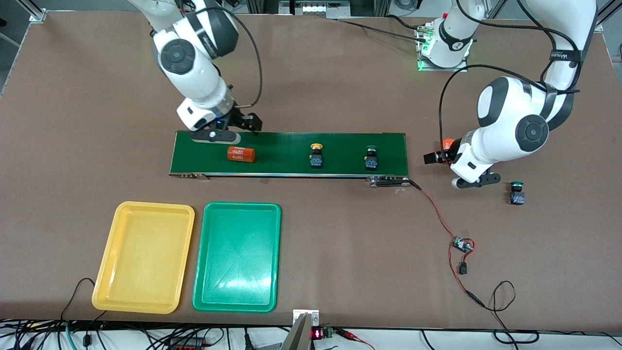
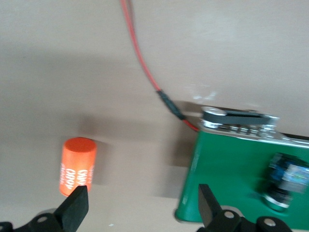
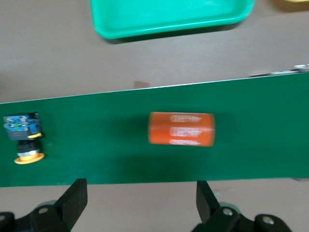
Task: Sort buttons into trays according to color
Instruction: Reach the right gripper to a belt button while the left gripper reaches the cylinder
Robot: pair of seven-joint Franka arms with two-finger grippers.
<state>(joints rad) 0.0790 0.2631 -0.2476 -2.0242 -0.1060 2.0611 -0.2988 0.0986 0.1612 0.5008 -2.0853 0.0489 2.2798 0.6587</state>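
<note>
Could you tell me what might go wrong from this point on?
The open right gripper hangs over the orange cylinder on the belt and might grab it instead of the yellow button. The open left gripper could overlook the green button lying off the belt.

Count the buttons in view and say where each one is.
3: a yellow button and a green button on the belt; another green one on the table by the left arm. More may be hidden.

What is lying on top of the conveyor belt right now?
On the conveyor belt: an orange cylinder, a yellow button and a green button. The right gripper hides one edge.
</note>
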